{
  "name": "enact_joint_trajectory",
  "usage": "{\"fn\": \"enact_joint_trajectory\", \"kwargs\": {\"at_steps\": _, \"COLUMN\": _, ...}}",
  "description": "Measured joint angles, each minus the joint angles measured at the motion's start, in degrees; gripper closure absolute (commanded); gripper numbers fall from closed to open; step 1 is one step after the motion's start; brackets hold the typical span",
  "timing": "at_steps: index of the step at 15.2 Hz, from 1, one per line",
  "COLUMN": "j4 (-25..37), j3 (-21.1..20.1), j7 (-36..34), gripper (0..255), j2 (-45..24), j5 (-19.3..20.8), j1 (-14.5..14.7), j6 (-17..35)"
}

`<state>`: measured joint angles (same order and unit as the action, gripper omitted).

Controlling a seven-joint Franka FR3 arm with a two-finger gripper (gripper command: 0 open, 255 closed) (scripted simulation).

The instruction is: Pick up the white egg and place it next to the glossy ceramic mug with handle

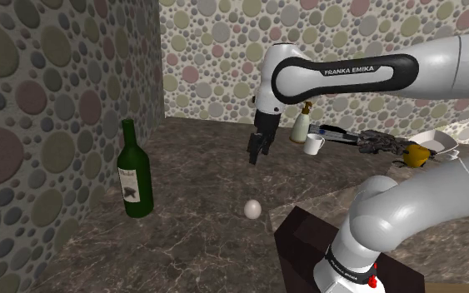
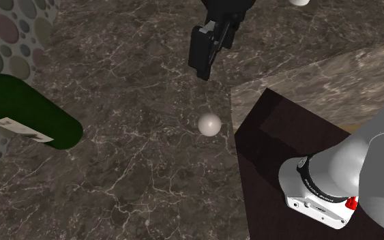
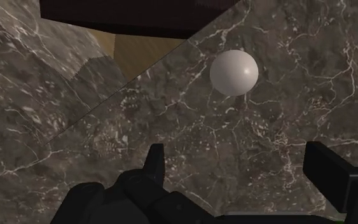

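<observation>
- Black fingers (image 3: 330, 167) stand wide apart, nothing between them. Your gripper (image 3: 234, 159) hangs above the dark marble counter (image 1: 199, 166), clear of it.
- Egg?
- White egg (image 3: 233, 72) lies on the marble just ahead of the fingers, untouched, near the stand (image 1: 299, 241).
- Mug?
- White mug (image 1: 314, 144) sits far back on the counter, well apart from the egg. Green bottle (image 1: 137, 175) stands upright by the wall, toward the shoulder view's left.
</observation>
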<state>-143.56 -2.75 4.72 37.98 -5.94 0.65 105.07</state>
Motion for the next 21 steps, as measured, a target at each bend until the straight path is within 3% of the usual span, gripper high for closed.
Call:
{"fn": "enact_joint_trajectory", "kwargs": {"at_steps": 11, "j4": -10.1, "j3": -2.0, "j7": 1.3, "gripper": 0, "j2": -10.7, "j5": -4.5, "j1": 3.2, "j6": 11.9}}
{"fn": "enact_joint_trajectory", "kwargs": {"at_steps": 21, "j4": -14.1, "j3": -2.8, "j7": 1.6, "gripper": 0, "j2": -14.1, "j5": -5.9, "j1": 4.0, "j6": 19.0}}
